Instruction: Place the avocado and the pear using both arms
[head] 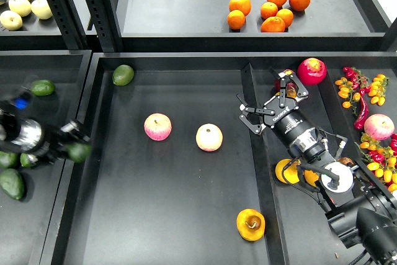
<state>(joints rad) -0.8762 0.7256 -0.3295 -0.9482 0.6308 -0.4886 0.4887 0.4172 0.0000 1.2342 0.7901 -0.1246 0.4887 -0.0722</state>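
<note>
The pear (250,224) lies near the front edge of the big middle tray (186,228), stem end turned up toward the camera, well apart from the two pink apples (157,126) further back. It looks firm, smooth and squat, so it would likely roll or slip if pinched near the stem; a hold across its widest part seems safest, with gentle pressure to avoid bruising. The avocado (79,151) shows as a dark green blur at the tip of the left gripper (73,144), above the tray's left rim; the fingers are holding it as the arm moves. Its skin looks slick and its flesh probably soft. The right gripper (253,113) hangs with fingers spread, holding nothing, over the divider at the tray's right side.
</note>
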